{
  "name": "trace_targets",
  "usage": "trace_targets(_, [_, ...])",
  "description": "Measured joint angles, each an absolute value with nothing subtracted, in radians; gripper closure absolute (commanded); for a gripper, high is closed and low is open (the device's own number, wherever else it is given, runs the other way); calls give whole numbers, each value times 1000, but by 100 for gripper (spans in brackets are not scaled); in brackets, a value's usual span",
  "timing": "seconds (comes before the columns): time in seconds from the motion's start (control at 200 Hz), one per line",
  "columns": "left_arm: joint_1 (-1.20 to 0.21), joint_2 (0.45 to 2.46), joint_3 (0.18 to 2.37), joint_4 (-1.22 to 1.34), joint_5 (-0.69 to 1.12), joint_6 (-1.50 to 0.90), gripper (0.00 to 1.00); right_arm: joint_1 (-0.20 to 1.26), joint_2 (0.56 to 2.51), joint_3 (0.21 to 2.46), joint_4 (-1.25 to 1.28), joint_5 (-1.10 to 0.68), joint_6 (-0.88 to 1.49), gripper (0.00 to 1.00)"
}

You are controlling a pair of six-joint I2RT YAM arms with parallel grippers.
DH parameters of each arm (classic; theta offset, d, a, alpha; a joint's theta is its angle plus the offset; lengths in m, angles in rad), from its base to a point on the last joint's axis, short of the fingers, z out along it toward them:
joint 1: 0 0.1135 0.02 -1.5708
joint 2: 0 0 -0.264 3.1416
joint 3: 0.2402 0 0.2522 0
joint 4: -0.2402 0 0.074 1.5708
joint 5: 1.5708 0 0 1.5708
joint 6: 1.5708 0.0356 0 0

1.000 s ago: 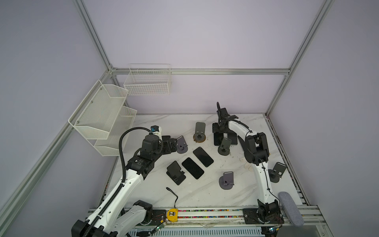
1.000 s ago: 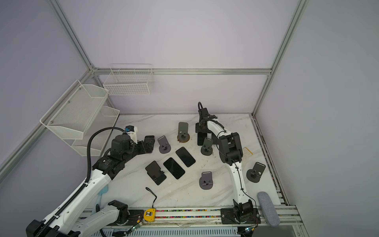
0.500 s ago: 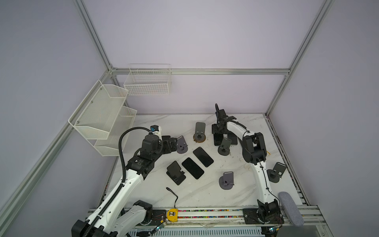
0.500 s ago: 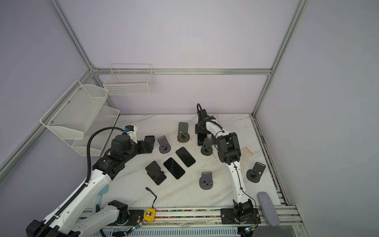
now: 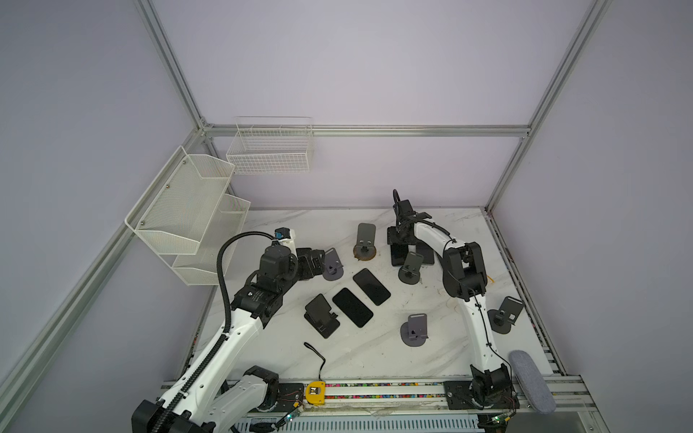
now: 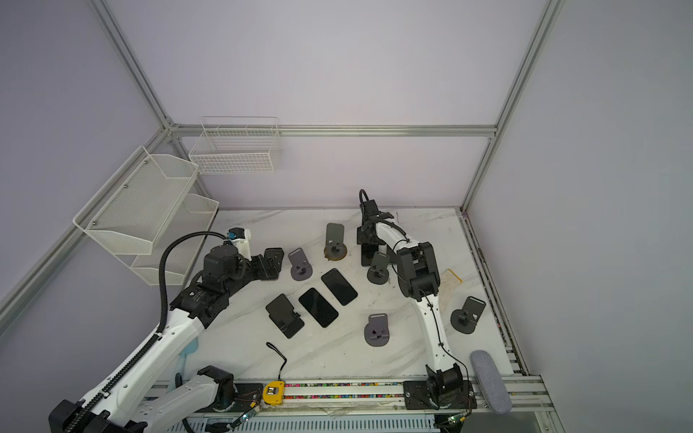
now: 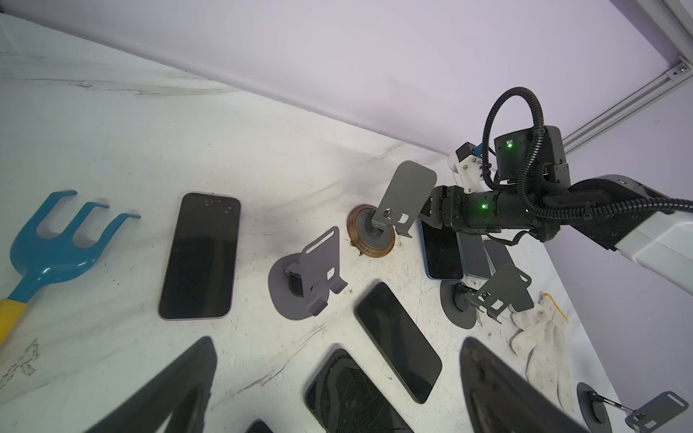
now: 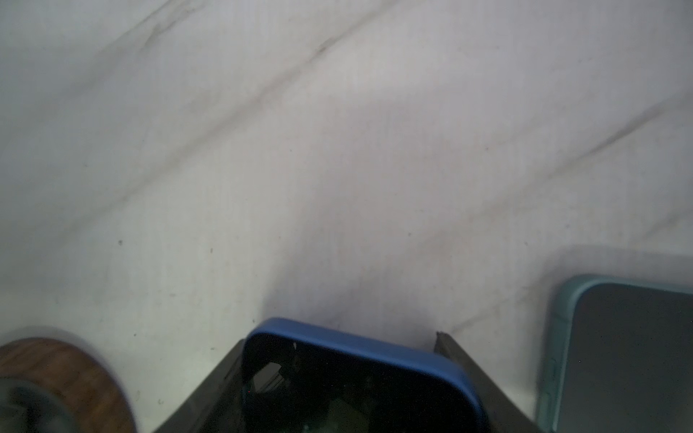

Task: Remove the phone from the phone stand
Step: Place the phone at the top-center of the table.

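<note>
Table point(image 5: 442, 348): white, marble-veined top; both arm bases sit along its near edge.
Right gripper point(image 5: 400, 243): reaches down near the far edge, right of the middle. Its jaws are clamped on the phone, with a dark finger showing on each side of the case in the right wrist view.
Phone point(image 8: 356, 378): blue case, dark screen, gripped at one end near the far edge. The left wrist view shows its screen point(image 7: 440, 249) below the gripper.
Stand under the phone: not made out in any view. Whether the phone's lower end rests on one cannot be told.
Neighbours: a light-blue-cased phone point(image 8: 618, 360) lies just beside the held one, toward the right edge. A wooden-based stand point(image 5: 364, 243) is on its other side, plate bare. A grey stand point(image 5: 410, 267) sits just in front of it, toward the near edge.
Left gripper point(image 5: 318, 260): well above the table toward the left edge, jaws spread wide with nothing between them. It is above and to the left of a small grey stand point(image 5: 332, 264).
Middle of the table: a dark phone point(image 5: 372, 286) and a second dark phone point(image 5: 352, 307) lie flat side by side. A black folding stand point(image 5: 320, 316) is next to them on the left.
Other stands: a low grey stand point(image 5: 414, 330) lies toward the near edge, and a dark stand point(image 5: 504, 315) sits by the right edge; both carry nothing.
Rake point(image 7: 56, 243): blue with a yellow handle, lying flat beside a further phone point(image 7: 200, 255).
Glove point(image 7: 543, 345): white, lying near the right edge.
</note>
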State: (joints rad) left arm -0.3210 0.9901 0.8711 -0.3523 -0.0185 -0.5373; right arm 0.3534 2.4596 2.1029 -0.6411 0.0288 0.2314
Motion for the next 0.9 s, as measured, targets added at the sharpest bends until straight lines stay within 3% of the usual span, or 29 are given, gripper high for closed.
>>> trace_targets(0.9, [-321, 990, 871, -336, -11, -540, 0, 353, 2460, 2102, -639, 29, 240, 27])
